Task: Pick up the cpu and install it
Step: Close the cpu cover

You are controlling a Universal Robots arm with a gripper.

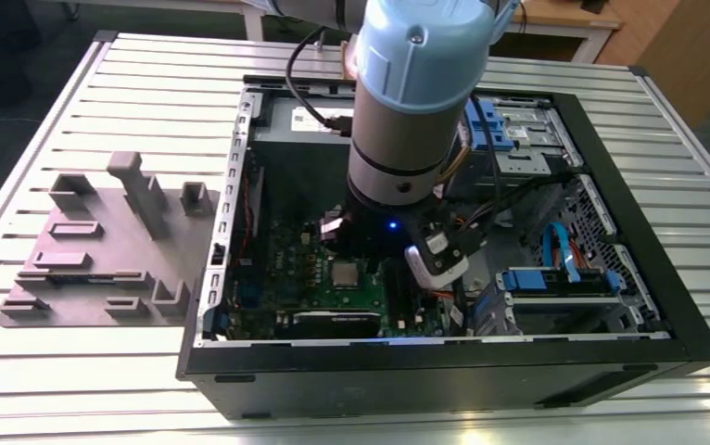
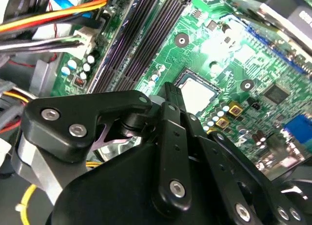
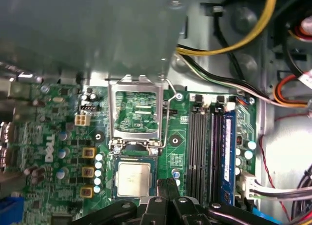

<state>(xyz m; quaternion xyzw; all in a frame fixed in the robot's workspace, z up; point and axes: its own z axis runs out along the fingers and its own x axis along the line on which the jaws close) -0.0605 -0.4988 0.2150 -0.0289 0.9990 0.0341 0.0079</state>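
First wrist view: cpu lies in socket, frame raised; gripper clenched, empty, just beside it. Exterior view adds tray on surface, exterior view's left.

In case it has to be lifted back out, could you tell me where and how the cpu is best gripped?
Probably by two opposite edges of the cpu, coming straight down from above. It lies flat in the socket, nearly flush, so no side approach fits; the metal clamp frame is swung open, leaving its top clear.
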